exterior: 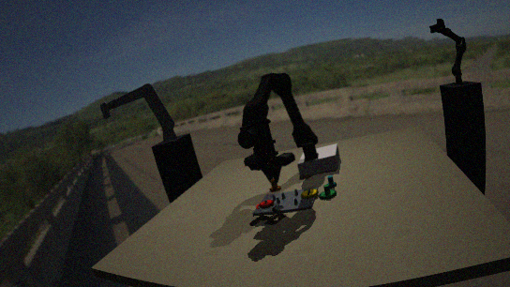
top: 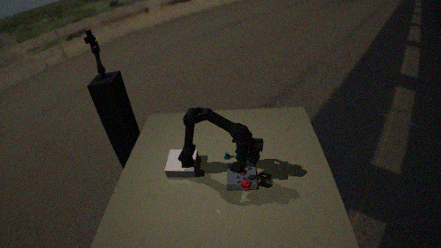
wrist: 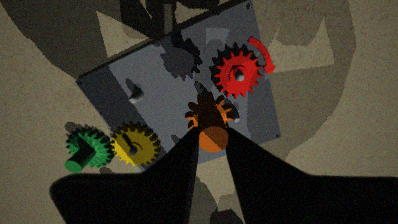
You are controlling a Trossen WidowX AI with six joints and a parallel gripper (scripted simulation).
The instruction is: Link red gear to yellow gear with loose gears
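Note:
My gripper [wrist: 211, 132] [exterior: 274, 179] is shut on the upright handle of an orange gear [wrist: 192, 120] [exterior: 276, 188]. The orange gear hangs above the grey board [wrist: 162, 100] [exterior: 305, 204] [top: 233, 186], with its shadow on the board. The red gear [wrist: 231, 82] [exterior: 266, 203] [top: 246, 184] sits on a peg near one end, beside its red arrow [wrist: 265, 54]. The yellow gear [wrist: 121, 154] [exterior: 308, 193] sits on the opposite end. A bare peg [wrist: 135, 95] stands apart; another peg [wrist: 237, 119] shows just beside the orange gear. The gripper and gear hide other pegs.
A loose green gear [wrist: 101, 150] [exterior: 326, 194] with an upright handle stands on the table just outside the board, close to the yellow gear. A white block [top: 175, 162] [exterior: 323, 164] lies at the arm's base. Other arms stand on dark pedestals beyond the table.

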